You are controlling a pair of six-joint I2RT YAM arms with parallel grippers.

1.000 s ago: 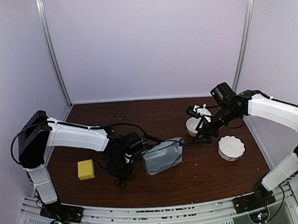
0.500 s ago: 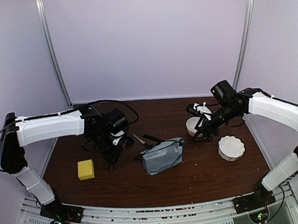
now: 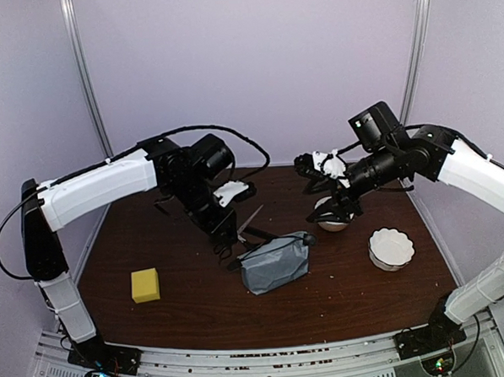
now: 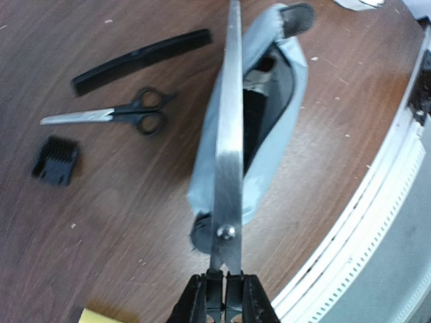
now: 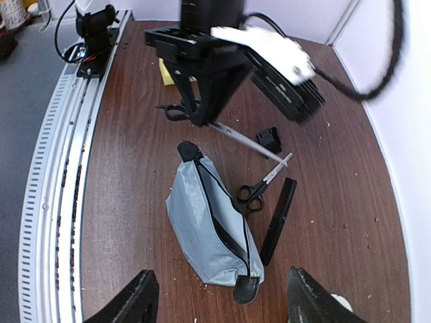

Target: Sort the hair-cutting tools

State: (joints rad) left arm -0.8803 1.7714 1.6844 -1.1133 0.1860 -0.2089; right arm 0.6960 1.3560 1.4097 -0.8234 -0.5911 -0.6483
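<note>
Left jaws pinched tight on handle end of steel scissors with black handles (image 4: 229, 148); blades closed, pointing away, held in air above open grey zip pouch (image 4: 283, 94). Right jaws spread wide, nothing between them, high above brown surface (image 5: 135, 222). Second black-handled scissors (image 4: 128, 116), slim black comb (image 4: 141, 59) and small black toothed attachment (image 4: 55, 160) lie on surface beside pouch. Dark item inside pouch, cannot tell what.
</note>
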